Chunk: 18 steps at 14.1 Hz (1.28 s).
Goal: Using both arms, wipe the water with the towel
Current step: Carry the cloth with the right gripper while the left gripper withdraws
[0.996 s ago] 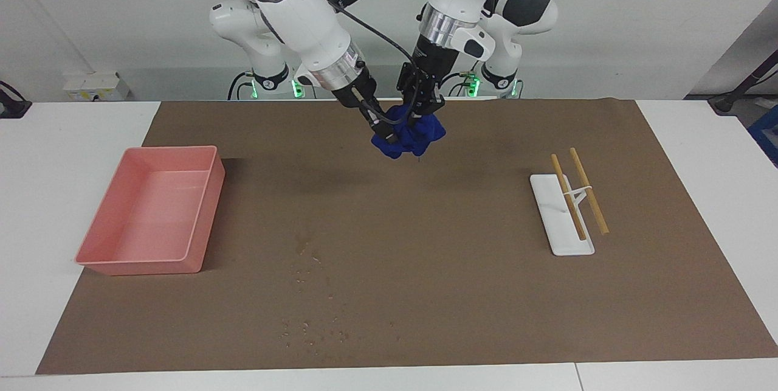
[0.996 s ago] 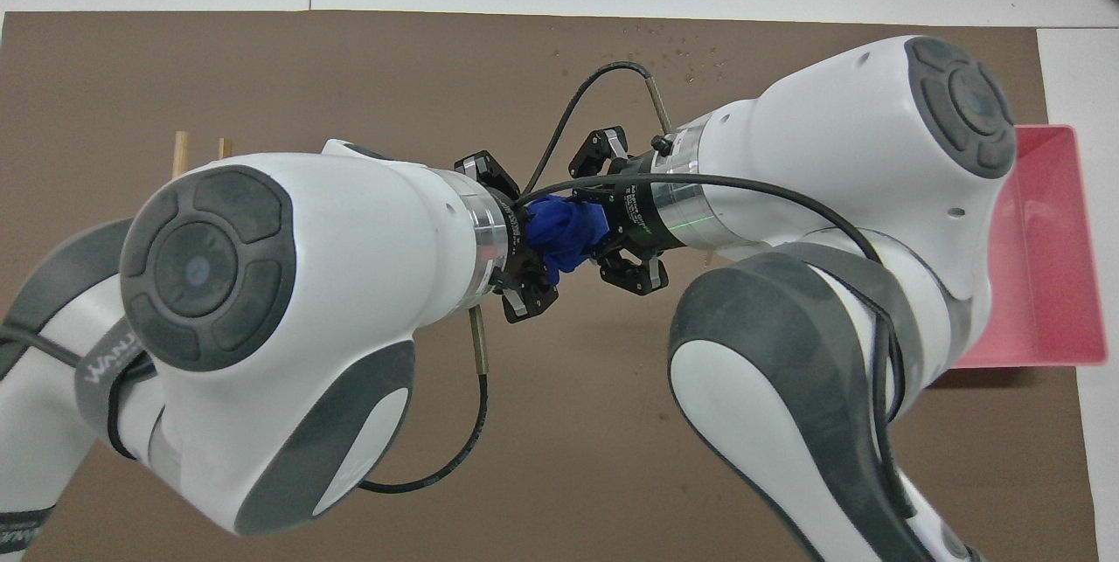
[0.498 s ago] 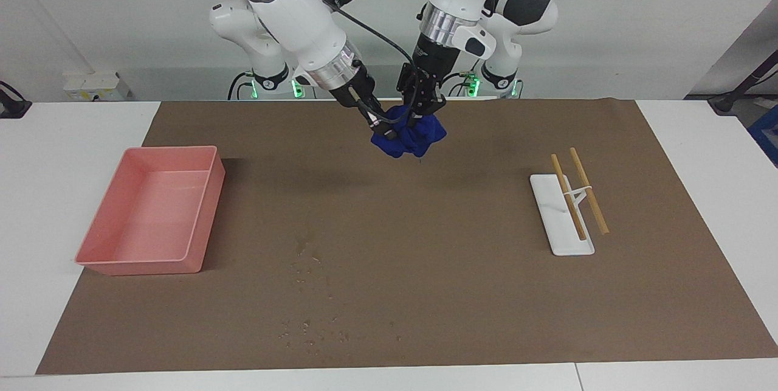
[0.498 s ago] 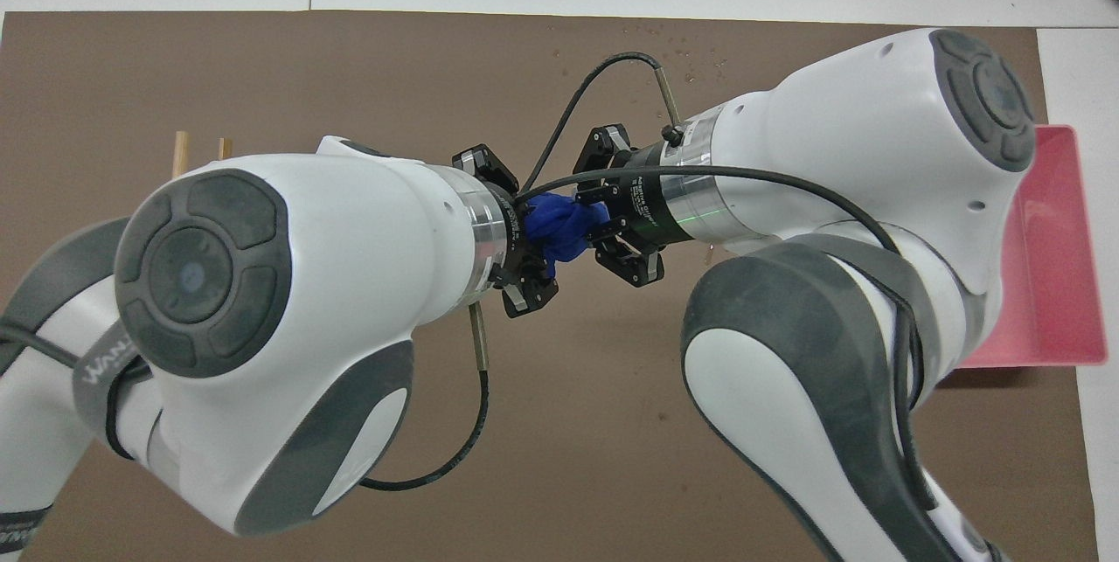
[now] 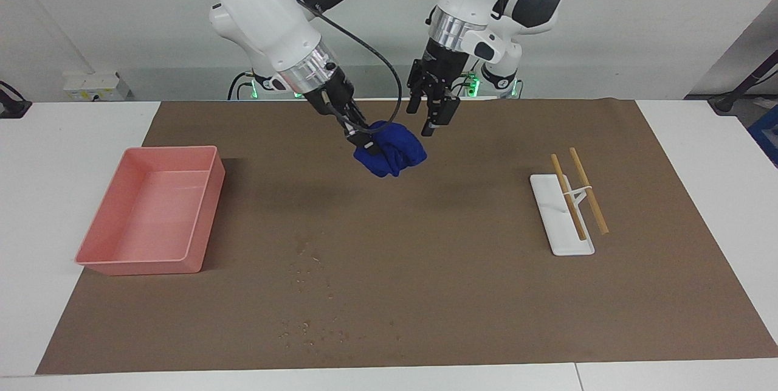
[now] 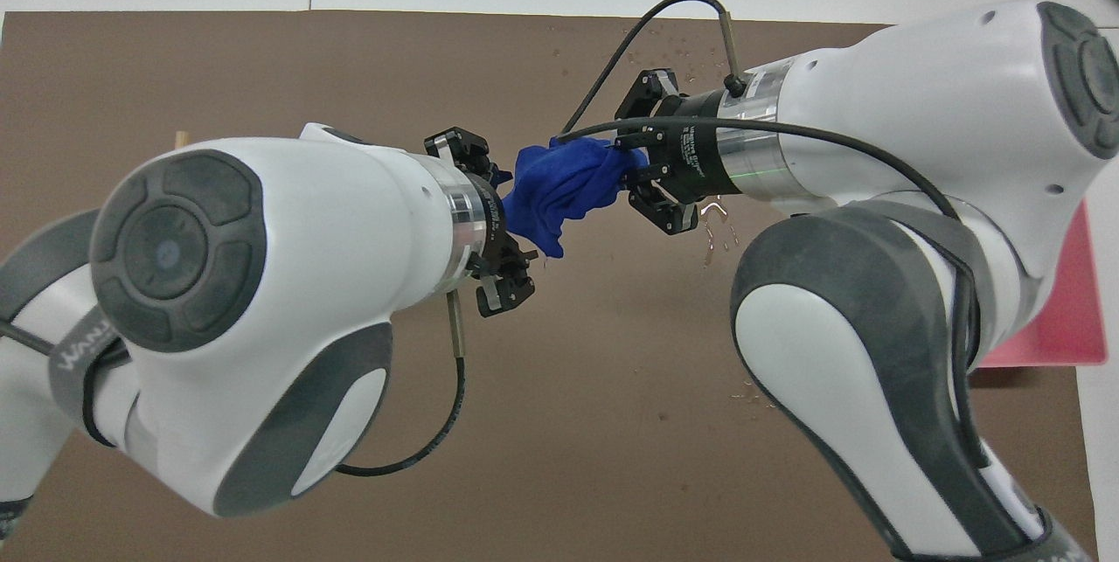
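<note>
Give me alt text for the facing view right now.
The right claw holds a bunched blue towel in the air over the brown mat, while the left claw hangs open beside it, still at the edge of the cloth. Water droplets speckle the mat farther from the robots; a pink tray and a chopstick rest sit at opposite ends.

A white table (image 5: 73, 135) carries a brown mat (image 5: 425, 227). On the mat: a pink tray (image 5: 200, 221) at nine o'clock, a white rest (image 5: 550, 214) with two wooden sticks (image 5: 588, 190) at three, water (image 5: 310, 324) droplets near six.
</note>
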Available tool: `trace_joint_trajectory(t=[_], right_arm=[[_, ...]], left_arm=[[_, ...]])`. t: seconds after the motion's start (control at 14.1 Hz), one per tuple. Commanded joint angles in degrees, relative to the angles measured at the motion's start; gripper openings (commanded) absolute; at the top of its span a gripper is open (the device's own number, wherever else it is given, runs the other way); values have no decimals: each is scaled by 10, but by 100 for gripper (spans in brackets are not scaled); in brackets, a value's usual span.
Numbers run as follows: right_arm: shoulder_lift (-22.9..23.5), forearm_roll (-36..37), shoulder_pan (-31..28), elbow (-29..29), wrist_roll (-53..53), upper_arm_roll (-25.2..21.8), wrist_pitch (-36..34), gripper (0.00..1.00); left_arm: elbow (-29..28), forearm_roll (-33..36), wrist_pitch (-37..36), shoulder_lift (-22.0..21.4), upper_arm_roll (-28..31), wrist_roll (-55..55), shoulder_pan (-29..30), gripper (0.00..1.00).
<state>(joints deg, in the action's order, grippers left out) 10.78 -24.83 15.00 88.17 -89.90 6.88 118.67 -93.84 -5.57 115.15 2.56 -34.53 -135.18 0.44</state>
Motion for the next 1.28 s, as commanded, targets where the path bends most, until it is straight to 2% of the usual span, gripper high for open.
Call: trace_joint_trajectory(t=[0.0,0.14,0.36,0.71,0.92,1.21], right_arm=[[65,18,-15,-31,62,2,44,0],[127,15,-46,-63,117,3,103,0],[202,17,-67,-127,199,2,127,0],[278,19,-123,-136,346,1,201,0],[292,8,-131,-124,364,2,240,0],[290,13,-124,-69,367,1,248,0]], left_arm=[[5,6,-36,2,47,82,7,100],[4,5,-65,-1,94,143,7,100],[-6,5,-77,-4,146,220,8,100],[-5,5,-157,-10,234,468,9,100],[-6,5,-206,-15,274,662,8,100],[1,11,-243,-15,307,856,7,100]])
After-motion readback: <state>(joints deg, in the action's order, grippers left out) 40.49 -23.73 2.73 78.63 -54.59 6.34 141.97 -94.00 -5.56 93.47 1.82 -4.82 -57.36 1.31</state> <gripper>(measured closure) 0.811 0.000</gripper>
